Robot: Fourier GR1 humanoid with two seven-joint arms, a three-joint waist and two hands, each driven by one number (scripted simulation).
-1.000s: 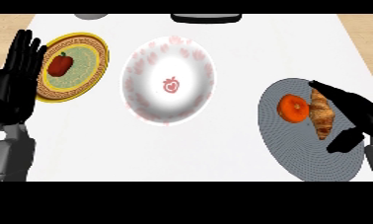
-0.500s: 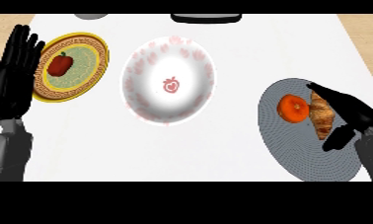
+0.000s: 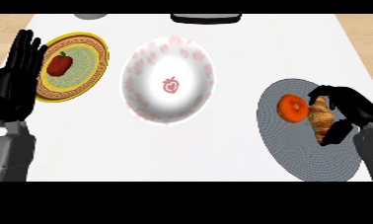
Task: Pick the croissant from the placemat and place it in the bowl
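The counter [image 3: 241, 40] is white and flat, and tan wood [image 3: 358, 26] shows past its far corners. There is one white bowl [image 3: 197, 65] with red berries on it in the middle. One yellow plate [image 3: 91, 53] near the left edge holds one red fruit [image 3: 59, 64]. One grey placemat [image 3: 306, 154] by the right edge holds one orange [image 3: 293, 108] and one croissant [image 3: 319, 119], side by side. The right hand [image 3: 350, 107] curls its fingers and thumb round the croissant. The left hand [image 3: 18, 82] rests wide open at the left edge, holding nothing.
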